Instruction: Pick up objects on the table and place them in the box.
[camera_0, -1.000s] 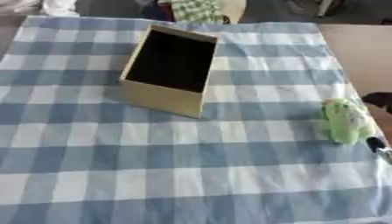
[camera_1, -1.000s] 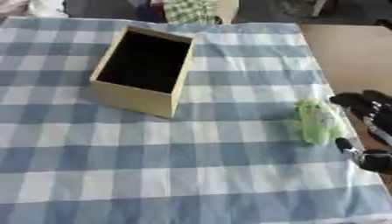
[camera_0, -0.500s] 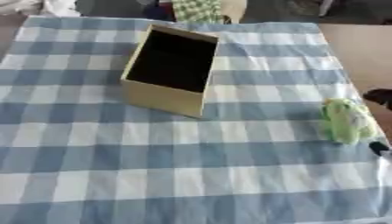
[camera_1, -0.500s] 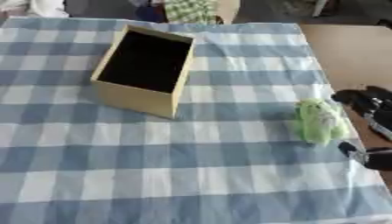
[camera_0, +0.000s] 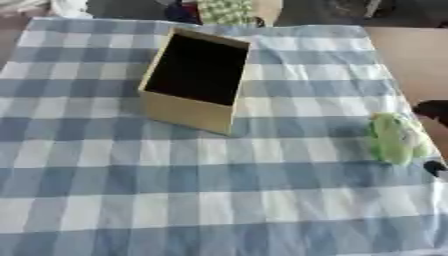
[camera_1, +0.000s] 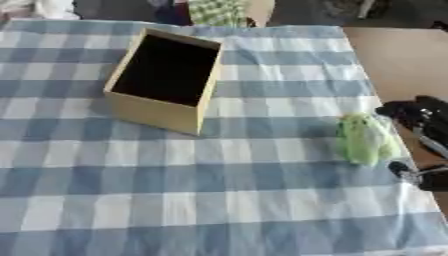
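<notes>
1. Near the right edge of the surface (camera_1: 262, 210) lies a soft green toy (camera_1: 366, 139), on a blue and white checked cloth (camera_1: 175, 180).
2. Just to the right of the toy is the right robot hand (camera_1: 420, 142). It is black with some silver bits.
3. Part of the hand shows beside the top of the toy, and another part shows beside its bottom end. The toy sits between these two parts, very close to them.
4. I cannot tell if the hand touches the toy, but its fingers are open.
5. Well to the left of the toy stands a tan box (camera_1: 165, 80). Its top is open and the inside looks dark.
6. The box sits a bit crooked on the cloth, toward the far side of the surface.
7. The toy and the box are well apart, with bare cloth between them.
8. The left robot hand does not show in either view.
</notes>
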